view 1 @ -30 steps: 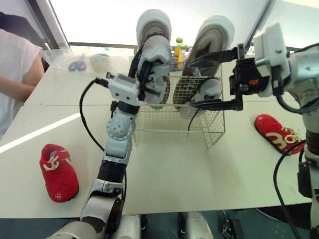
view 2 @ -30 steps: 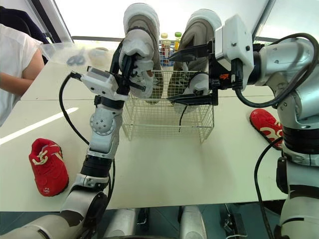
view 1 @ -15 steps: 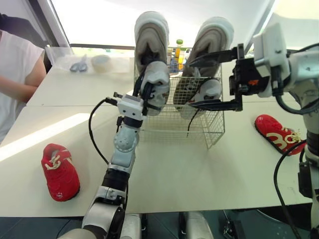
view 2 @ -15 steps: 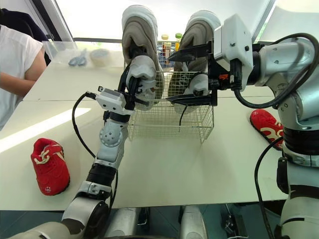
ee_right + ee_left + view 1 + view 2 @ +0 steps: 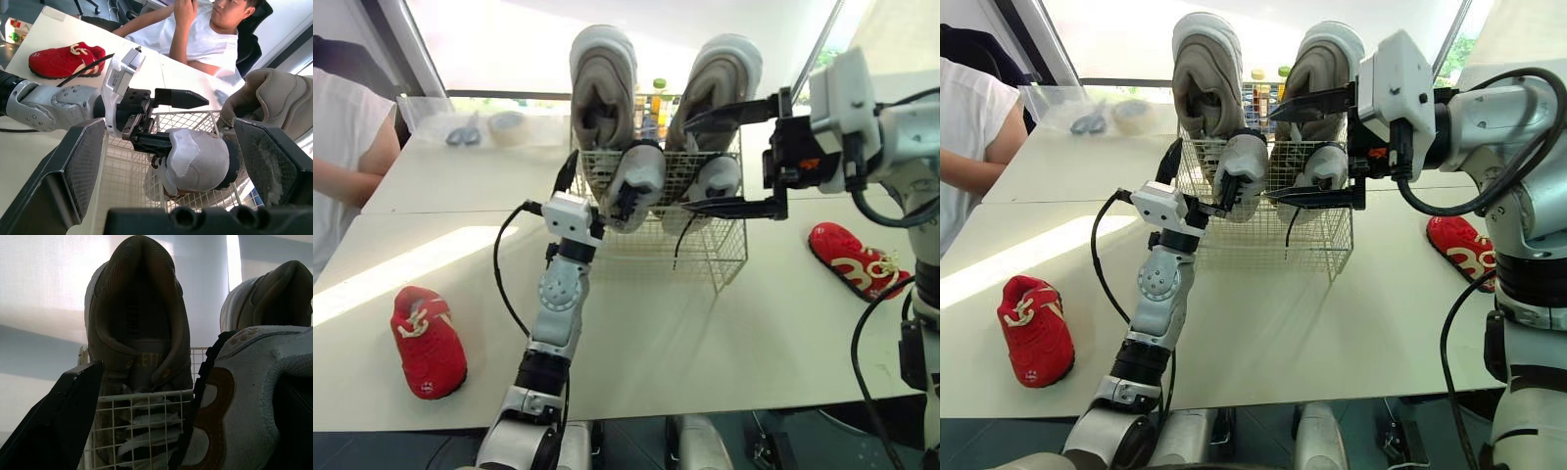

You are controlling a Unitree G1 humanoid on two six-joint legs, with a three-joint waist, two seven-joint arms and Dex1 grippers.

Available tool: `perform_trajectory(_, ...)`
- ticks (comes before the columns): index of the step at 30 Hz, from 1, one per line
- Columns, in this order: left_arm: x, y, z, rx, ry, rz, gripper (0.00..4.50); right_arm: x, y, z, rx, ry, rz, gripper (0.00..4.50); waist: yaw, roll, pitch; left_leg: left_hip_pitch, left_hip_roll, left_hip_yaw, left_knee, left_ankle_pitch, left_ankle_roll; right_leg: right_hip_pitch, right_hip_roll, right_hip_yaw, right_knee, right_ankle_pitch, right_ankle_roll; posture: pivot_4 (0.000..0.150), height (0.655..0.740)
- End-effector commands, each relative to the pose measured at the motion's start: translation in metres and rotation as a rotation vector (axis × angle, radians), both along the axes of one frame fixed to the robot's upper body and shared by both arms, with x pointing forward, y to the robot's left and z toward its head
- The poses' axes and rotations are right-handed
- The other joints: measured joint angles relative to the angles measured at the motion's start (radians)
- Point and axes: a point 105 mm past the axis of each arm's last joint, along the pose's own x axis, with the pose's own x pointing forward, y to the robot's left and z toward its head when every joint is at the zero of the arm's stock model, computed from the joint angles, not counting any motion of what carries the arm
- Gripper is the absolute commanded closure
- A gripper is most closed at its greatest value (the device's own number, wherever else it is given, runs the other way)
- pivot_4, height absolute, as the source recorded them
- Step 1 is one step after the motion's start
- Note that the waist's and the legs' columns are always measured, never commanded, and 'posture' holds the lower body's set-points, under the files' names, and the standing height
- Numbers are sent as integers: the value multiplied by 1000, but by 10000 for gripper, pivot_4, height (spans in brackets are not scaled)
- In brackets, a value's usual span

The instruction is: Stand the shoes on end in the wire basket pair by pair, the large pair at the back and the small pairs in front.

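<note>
Tabletop [image 5: 705, 323] has red shoes [image 5: 429, 338] waiting beside the basket [image 5: 724, 257], big pair [image 5: 602, 83] at its back, white pair [image 5: 638, 176] going in; left hand [image 5: 597, 186], right hand [image 5: 685, 164] both open.

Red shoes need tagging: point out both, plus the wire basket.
Left red shoe [image 5: 428, 341], left eye view, its upper.
Right red shoe [image 5: 854, 260], left eye view, its side.
Wire basket [image 5: 713, 245], left eye view, front wall.
</note>
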Motion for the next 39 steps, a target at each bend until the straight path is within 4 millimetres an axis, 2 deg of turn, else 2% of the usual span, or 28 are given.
perform_trajectory(1,-3,13,6,45,-42,33,251,-5,-2,11,13,-55,2,0,-1,0,0,0,1,1,0,0,0,-1,1,0,0,0,0,1500,7400)
perform_trajectory(3,-4,12,10,43,-46,21,251,-5,-2,11,12,-54,3,0,-1,0,0,0,2,1,0,0,0,-1,1,0,0,0,-1,1500,7400)
perform_trajectory(8,0,14,6,37,22,18,251,-4,-2,11,12,-54,5,0,1,0,0,-2,2,2,0,0,0,-2,1,0,0,1,-1,1500,7400)
perform_trajectory(11,-3,17,13,28,-6,24,251,-3,-2,11,12,-55,4,0,0,0,0,-2,2,2,0,0,0,-3,1,0,0,1,-1,1500,7400)
perform_trajectory(17,-10,-2,31,161,-49,-109,251,0,-2,11,8,-56,2,0,1,0,0,-3,2,3,0,0,0,-4,1,0,0,0,-1,1500,7400)
perform_trajectory(21,-14,-7,45,215,-85,-154,251,1,-2,11,9,-59,5,0,3,0,1,-4,2,3,0,0,0,-4,1,0,-1,1,-1,1500,7400)
perform_trajectory(27,-24,3,63,193,-156,-147,251,2,-2,11,9,-62,7,0,2,0,1,-7,2,3,0,1,2,-8,1,0,0,1,-1,1500,7400)
perform_trajectory(33,-36,18,61,303,-63,-208,251,2,-2,11,10,-63,8,0,0,0,1,-7,2,3,-1,1,1,-8,1,1,0,1,-1,1500,7400)
perform_trajectory(39,-34,36,59,359,54,-221,251,4,-2,9,13,-61,11,0,2,0,1,-7,2,3,0,0,0,-8,1,1,0,1,-1,1500,7400)
